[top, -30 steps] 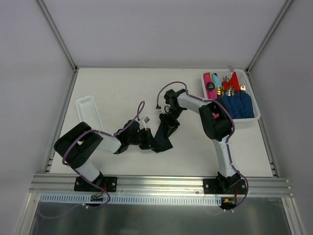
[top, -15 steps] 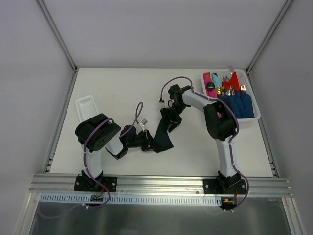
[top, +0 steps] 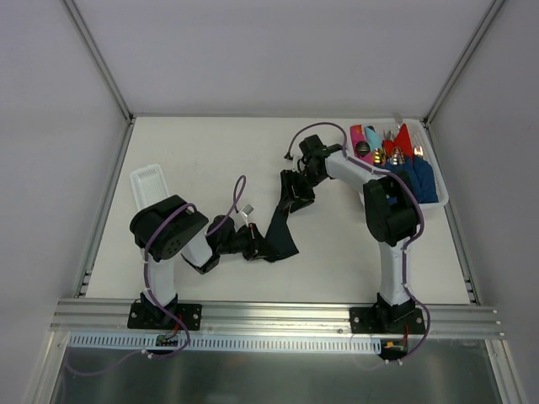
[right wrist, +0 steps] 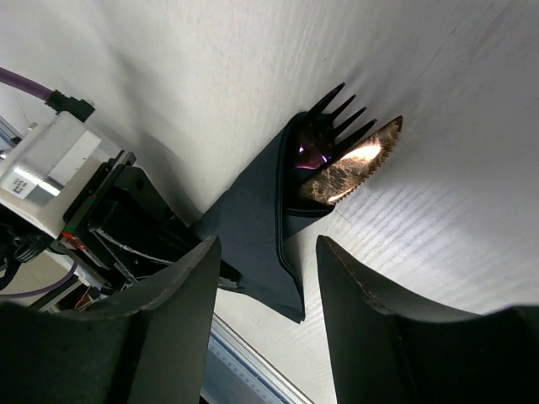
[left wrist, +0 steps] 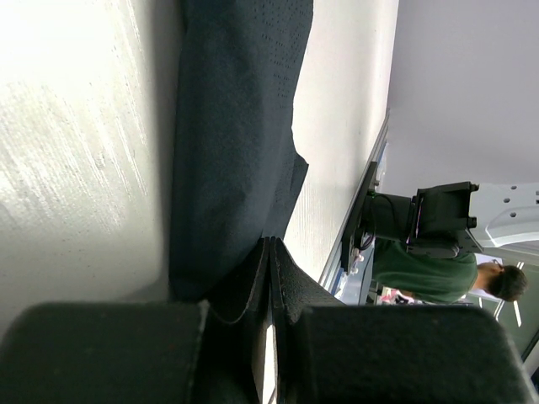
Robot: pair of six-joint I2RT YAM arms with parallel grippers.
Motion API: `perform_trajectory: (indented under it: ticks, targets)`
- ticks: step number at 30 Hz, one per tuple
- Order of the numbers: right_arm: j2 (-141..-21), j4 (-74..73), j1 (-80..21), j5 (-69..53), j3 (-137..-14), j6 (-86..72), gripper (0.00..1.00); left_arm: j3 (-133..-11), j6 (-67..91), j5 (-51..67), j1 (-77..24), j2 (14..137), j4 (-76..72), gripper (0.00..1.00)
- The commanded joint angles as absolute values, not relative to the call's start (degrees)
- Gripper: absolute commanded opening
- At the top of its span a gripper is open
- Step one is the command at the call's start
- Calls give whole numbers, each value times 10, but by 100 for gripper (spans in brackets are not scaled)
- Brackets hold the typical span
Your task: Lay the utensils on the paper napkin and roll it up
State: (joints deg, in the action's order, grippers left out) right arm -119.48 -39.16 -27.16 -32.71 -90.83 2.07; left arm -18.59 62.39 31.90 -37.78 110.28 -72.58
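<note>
Now the right gripper (top: pixel 296 191) stands with its jaws apart. It has backed off the far end of the paper napkin (top: pixel 280 225) toward the far right corner of the table (top: pixel 210 151). A second ago it sat lower on the bundle with its jaws much narrower. The left gripper (top: pixel 254 245) has completed its closure and is clamped on the napkin's near end. The left arm has also drawn up from a low, stretched pose into a folded one.

Location: the napkin lies as a narrow dark strip near the middle of the table, running diagonally between the two grippers.

Assessment: the left gripper alone now controls the bundle. The utensils are already inside. The wrap looks folded and loose rather than tightly rolled, so rolling is probably unfinished.

View differences: only the right wrist view shows the fork (right wrist: pixel 327 111) tines and the serrated copper knife (right wrist: pixel 358 164) tip protruding from the napkin's open end. Only the left wrist view confirms the pinch, with paper caught between the closed fingers. The top view shows neither detail.
</note>
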Motion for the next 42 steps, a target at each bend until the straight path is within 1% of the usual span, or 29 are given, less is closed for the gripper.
perform_trajectory:
  ticks: [1,7,16,22,29,33,35,37,38,42]
  targets:
    - [-1208,-381,-274,-353,-893,2,54,-163,600,285,-374,1124,-673,1]
    - [-1206,-385,-289,-342,-872,-22,55,-163,601,284,-374,1127,-672,1]
    - [-1210,-374,-308,-292,-853,-60,53,-157,602,279,-374,1123,-675,1]
    - [-1229,-375,-312,-266,-869,-76,47,-157,602,278,-374,1125,-676,1]
    - [-1249,-390,-318,-236,-874,-79,35,-157,602,279,-374,1127,-675,1]
    - [-1262,-386,-318,-265,-874,-81,32,-158,602,279,-374,1129,-675,1]
    - [-1270,-384,-318,-270,-876,-81,27,-158,603,278,-374,1130,-677,1]
    - [-1275,-381,-318,-273,-876,-81,26,-157,603,278,-374,1130,-676,1]
    - [-1278,-382,-317,-274,-878,-81,21,-157,603,278,-374,1129,-677,1]
    - [-1282,-380,-317,-276,-878,-78,9,-157,603,277,-374,1129,-675,1]
